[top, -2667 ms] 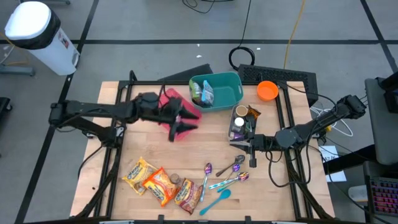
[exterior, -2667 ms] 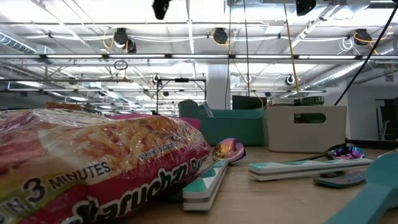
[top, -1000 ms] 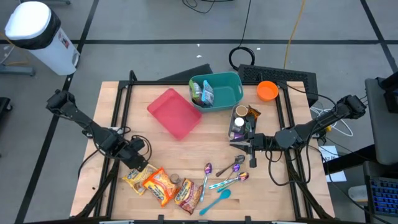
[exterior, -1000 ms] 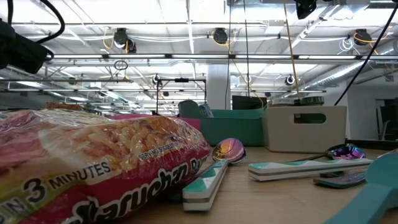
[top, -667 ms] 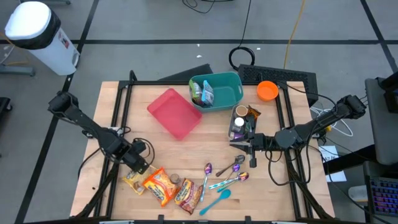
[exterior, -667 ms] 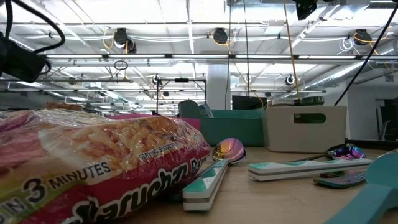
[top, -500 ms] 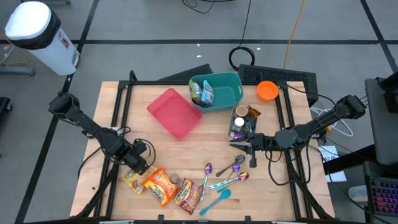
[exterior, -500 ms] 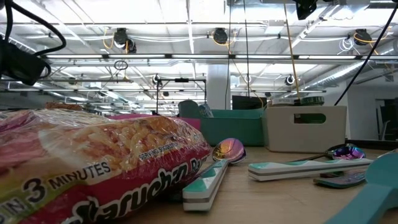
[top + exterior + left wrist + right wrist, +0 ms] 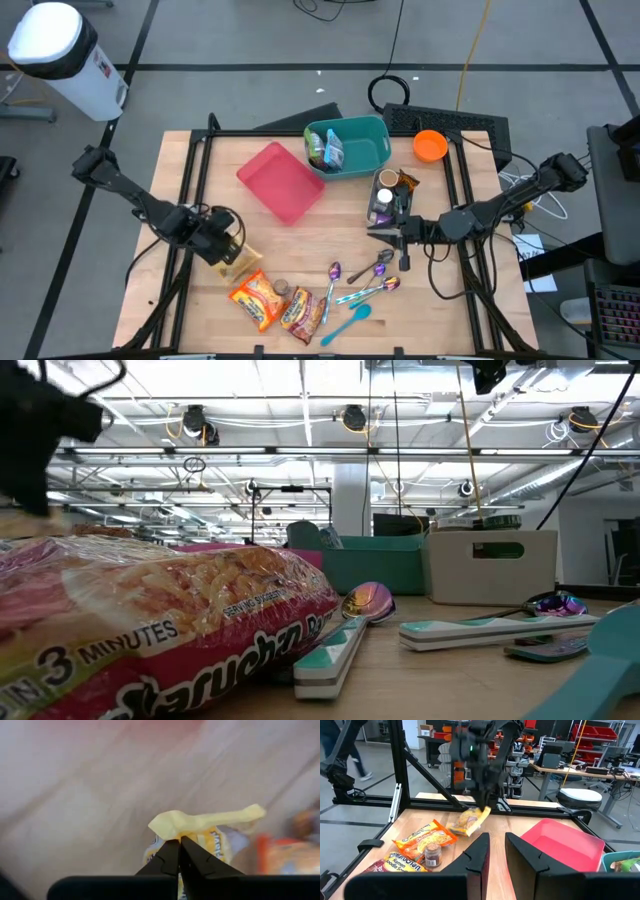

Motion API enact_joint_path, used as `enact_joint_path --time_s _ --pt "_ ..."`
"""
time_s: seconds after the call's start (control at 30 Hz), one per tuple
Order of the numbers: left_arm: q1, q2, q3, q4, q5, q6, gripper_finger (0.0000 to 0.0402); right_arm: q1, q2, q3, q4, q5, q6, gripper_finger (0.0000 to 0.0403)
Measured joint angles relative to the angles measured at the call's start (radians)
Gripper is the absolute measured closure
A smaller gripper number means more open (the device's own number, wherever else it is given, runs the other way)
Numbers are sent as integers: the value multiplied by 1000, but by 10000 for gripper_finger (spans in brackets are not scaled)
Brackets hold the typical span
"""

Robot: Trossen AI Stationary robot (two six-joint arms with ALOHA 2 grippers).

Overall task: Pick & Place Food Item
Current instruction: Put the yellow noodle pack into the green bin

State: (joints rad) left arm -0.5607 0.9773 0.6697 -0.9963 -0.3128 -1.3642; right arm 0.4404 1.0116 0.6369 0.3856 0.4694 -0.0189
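The left end effector (image 9: 231,247) hangs over the near-left part of the tabletop (image 9: 300,235), its fingers pinched together on the edge of a yellow noodle packet (image 9: 240,262). In the right wrist view the packet dangles clear of the wood. Two more noodle packets (image 9: 258,298) and a small spice jar (image 9: 282,288) lie just to its near right. The pink tray (image 9: 282,182) sits farther back, beside the teal bin (image 9: 348,146). The right end effector (image 9: 388,235) waits near the spoons (image 9: 372,278), fingers parted and holding nothing.
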Motion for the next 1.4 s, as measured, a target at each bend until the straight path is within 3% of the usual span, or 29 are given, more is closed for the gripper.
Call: enact_joint_path --time_s 0.2,0.37,0.63,0.83,1.1,1.3,1.4 --pt "7 -25 137 54 -214 223 395 0 2 0 4 0 0 353" --pt "6 -25 199 304 -346 539 396 0 2 0 7 0 0 353" --pt "42 18 200 879 -369 1111 396 -3 26 0 36 5 11 353" --pt "116 130 200 1201 -369 1387 396 -30 120 0 159 26 -16 353" --pt "278 269 200 1350 -307 1410 396 -76 253 0 248 25 -97 339" --pt "355 306 200 1342 -171 1343 396 -103 341 0 382 24 -101 247" --pt "374 319 200 1341 -150 1327 399 -108 367 0 465 21 -101 197"
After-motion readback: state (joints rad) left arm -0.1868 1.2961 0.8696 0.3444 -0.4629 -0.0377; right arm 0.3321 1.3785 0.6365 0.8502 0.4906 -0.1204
